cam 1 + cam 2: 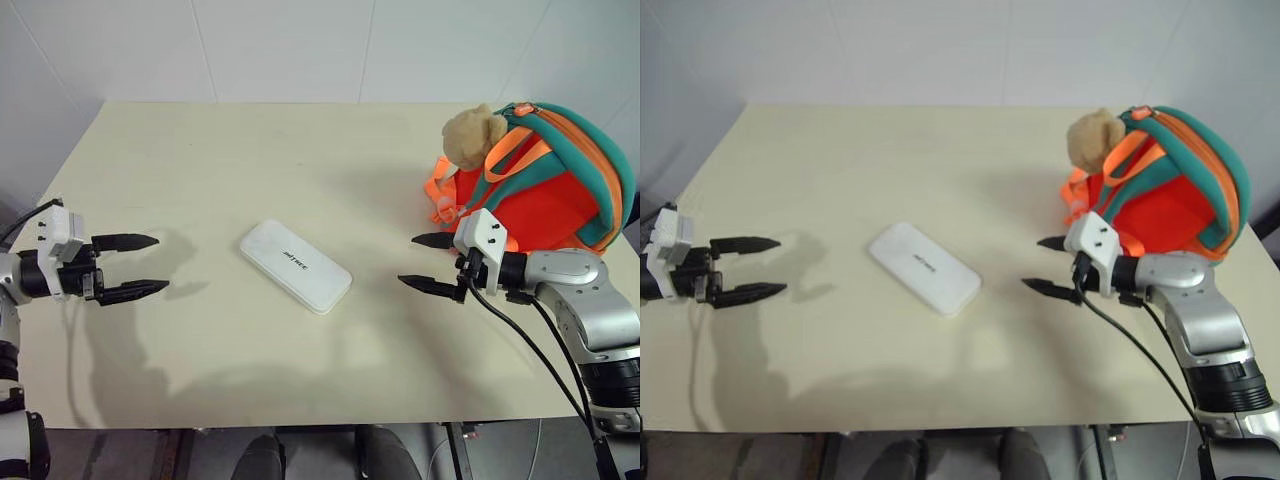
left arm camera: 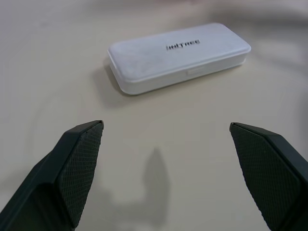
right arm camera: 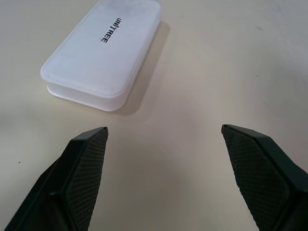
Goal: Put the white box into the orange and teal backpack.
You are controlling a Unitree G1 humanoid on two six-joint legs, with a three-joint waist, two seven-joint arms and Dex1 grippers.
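The white box (image 1: 295, 266) lies flat and diagonal in the middle of the table, its dark lettering facing up; it also shows as the white box (image 2: 178, 55) and the white box (image 3: 106, 50) in the wrist views. The orange and teal backpack (image 1: 555, 190) stands at the right, a tan plush bear (image 1: 472, 136) at its upper left. My left gripper (image 1: 146, 265) hovers open to the left of the box, a gap between them. My right gripper (image 1: 418, 261) hovers open to the right of the box, just in front of the backpack. Both are empty.
The cream table (image 1: 200, 150) reaches back to a white wall. Its front edge (image 1: 300, 422) runs well below the grippers. Black cables (image 1: 530, 350) hang from the right wrist.
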